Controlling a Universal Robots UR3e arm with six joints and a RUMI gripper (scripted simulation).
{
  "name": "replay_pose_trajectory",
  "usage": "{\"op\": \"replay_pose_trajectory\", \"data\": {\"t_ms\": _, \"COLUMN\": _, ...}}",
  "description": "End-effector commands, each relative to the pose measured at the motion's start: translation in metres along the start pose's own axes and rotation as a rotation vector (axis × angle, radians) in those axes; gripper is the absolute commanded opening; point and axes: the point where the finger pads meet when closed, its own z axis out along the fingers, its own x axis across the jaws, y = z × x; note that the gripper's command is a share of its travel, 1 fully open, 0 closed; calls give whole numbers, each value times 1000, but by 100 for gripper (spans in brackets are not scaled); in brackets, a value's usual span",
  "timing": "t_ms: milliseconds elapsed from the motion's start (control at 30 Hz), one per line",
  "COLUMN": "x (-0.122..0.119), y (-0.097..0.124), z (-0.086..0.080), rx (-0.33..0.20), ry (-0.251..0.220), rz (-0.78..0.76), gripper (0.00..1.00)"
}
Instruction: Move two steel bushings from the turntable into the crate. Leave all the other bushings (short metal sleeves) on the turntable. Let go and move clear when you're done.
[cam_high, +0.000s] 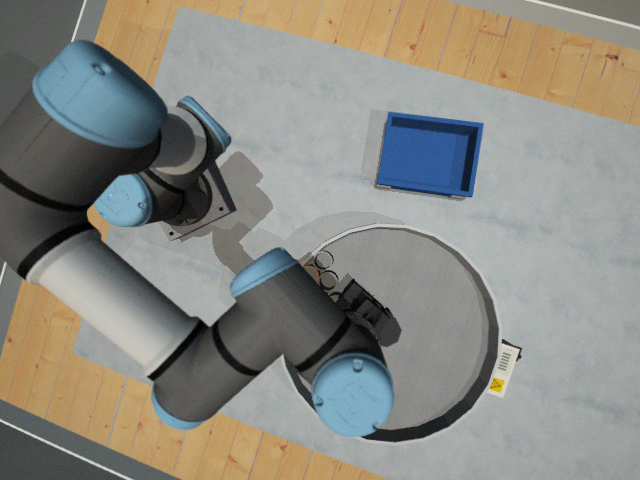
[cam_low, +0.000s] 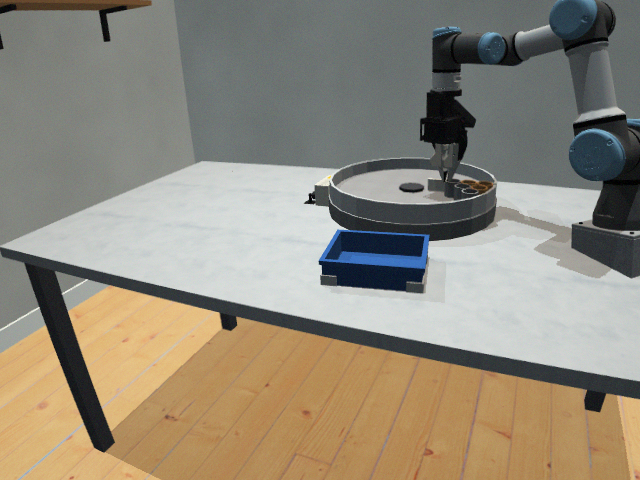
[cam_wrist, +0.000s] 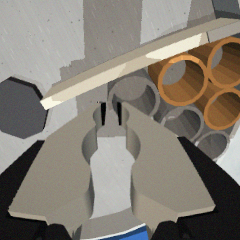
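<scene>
The turntable carries a cluster of short sleeves against its wall. Three are steel bushings: the nearest to my fingers, a second and a smaller-looking third. Three copper-coloured bushings stand beyond them, against a pale straight bar. My gripper points down over the turntable, shut nearly fully with nothing between the tips. The tips are beside the nearest steel bushing, left of it in the wrist view; contact cannot be told. The blue crate is empty.
The pale bar runs beside the bushings and past the fingertips. A dark flat disc lies at the turntable's centre. The raised turntable wall stands between the bushings and the crate. A labelled box is fixed outside the wall.
</scene>
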Motion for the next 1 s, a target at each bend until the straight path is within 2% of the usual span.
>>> {"op": "replay_pose_trajectory", "data": {"t_ms": 0, "x": -1, "y": 0, "z": 7, "rx": 0, "ry": -3, "rz": 0, "gripper": 5}}
{"op": "replay_pose_trajectory", "data": {"t_ms": 233, "x": -1, "y": 0, "z": 13, "rx": 0, "ry": -3, "rz": 0, "gripper": 5}}
{"op": "replay_pose_trajectory", "data": {"t_ms": 967, "x": -1, "y": 0, "z": 13, "rx": 0, "ry": -3, "rz": 0, "gripper": 5}}
